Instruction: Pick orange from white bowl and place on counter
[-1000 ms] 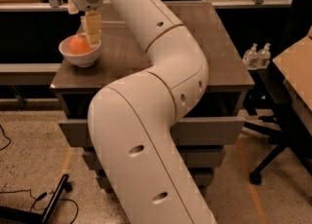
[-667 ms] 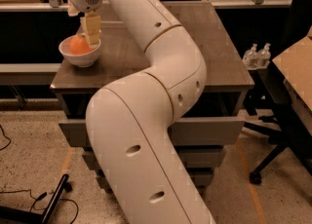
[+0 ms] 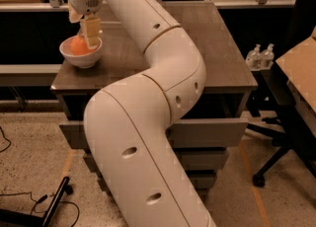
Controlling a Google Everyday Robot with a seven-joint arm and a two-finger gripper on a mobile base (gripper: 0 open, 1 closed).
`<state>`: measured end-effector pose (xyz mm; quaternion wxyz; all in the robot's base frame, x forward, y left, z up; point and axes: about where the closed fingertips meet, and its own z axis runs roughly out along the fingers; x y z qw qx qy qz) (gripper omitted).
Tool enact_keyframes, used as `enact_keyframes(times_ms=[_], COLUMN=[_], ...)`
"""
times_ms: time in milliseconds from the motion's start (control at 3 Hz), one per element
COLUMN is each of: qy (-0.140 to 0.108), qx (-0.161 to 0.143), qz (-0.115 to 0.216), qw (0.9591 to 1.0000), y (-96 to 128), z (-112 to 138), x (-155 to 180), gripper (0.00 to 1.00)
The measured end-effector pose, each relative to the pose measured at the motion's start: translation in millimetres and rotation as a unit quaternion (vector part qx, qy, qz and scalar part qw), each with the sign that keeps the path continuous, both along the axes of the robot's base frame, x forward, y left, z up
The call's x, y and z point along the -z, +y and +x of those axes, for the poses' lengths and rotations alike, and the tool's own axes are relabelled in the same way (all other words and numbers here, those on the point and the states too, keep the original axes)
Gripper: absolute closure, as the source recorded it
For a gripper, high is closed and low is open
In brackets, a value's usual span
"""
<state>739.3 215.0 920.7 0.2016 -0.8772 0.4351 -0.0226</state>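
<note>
Orange skin shows just under the pincer (image 3: 89, 37), upper left of frame. The pincer hangs from above into the white bowl (image 3: 81, 60), its pale end against the right side of the orange (image 3: 76, 47). Open or clamped: cannot tell.

Orange sits in the bowl, low against the rim, not lifted. The bowl stands near the left front corner of the worktop (image 3: 207, 48), which is grey-brown and glossy.

Handling, judged:
- Fruit looks firm, round and smooth, so it is likely to slip or roll.
- Best hold is across its widest girth, from straight above.
- Moderate squeeze only (the rind gives a little).
- Bowl looks light with a narrow foot, so a nudge at the rim could tip it.
</note>
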Motion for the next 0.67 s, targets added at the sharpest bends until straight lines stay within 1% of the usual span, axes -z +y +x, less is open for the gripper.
enact_keyframes(times_ms=[333, 667], qy=[0.002, 0.005], qx=[-0.004, -0.011], qz=[-0.004, -0.009], qw=[1.0, 0.9999], y=[0.3, 2.1], z=[1.5, 1.9], x=[5.5, 11.9], gripper=[0.39, 0.37])
